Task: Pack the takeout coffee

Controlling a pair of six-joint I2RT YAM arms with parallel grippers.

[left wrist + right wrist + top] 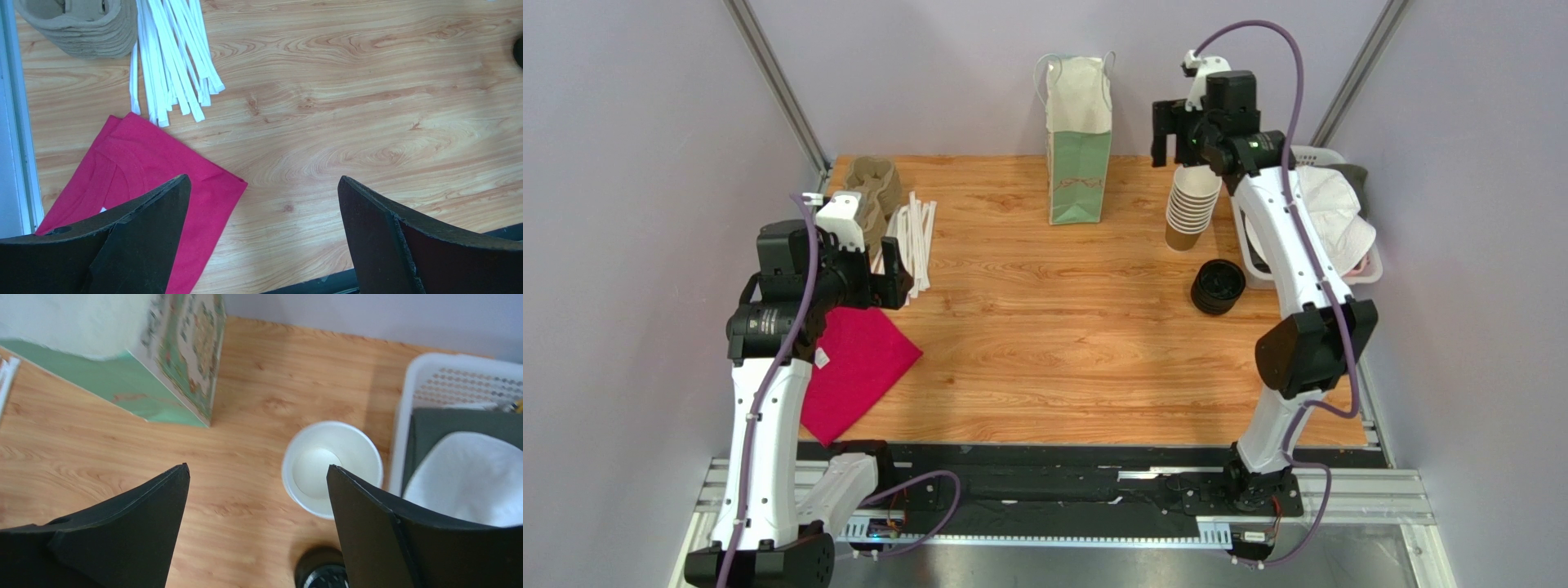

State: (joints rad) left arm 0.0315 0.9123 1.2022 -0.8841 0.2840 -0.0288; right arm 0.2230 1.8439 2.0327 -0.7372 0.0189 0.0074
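no lidded cup is found in any view, so the takeout coffee cannot be located; only a stack of lidless cups (1185, 208) and a black lid (1217, 286) near it are seen, right of the paper bag (1078, 141). a wrong pick is judged the main risk: nested cups could be lifted together, or the stack tipped toward the white basket (466, 386), since it is seen off centre, partly under one finger. the right gripper (256, 471) is held wide open above the stack, with nothing grasped or touched. the left gripper (263, 184) is likewise spread wide and empty, above the red cloth (141, 177).
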